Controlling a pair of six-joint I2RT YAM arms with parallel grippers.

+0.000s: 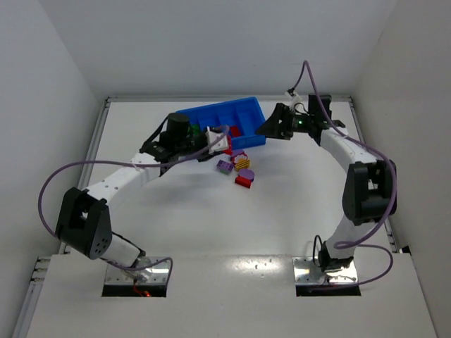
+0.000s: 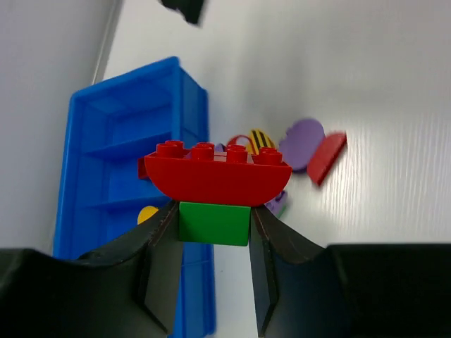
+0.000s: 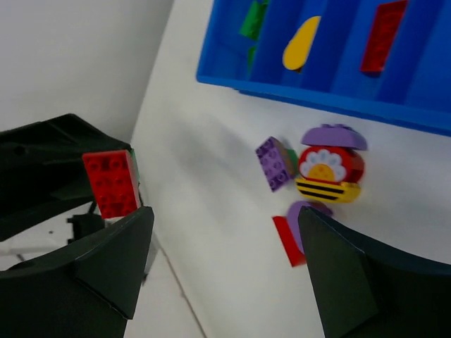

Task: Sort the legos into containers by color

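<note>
Left gripper (image 2: 213,222) is clamped on a green brick (image 2: 213,225) with a red curved brick (image 2: 215,176) stuck on top, just beside the blue tray (image 2: 91,120). Loose legos (image 1: 239,169) sit on the table (image 1: 211,218) by the tray. The right gripper (image 1: 271,128) hangs wide open and empty at its right end.

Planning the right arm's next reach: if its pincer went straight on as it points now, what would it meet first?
Likely bare table, with the purple brick just beside that line; the right pincer is open and empty. Depth is unclear.
</note>
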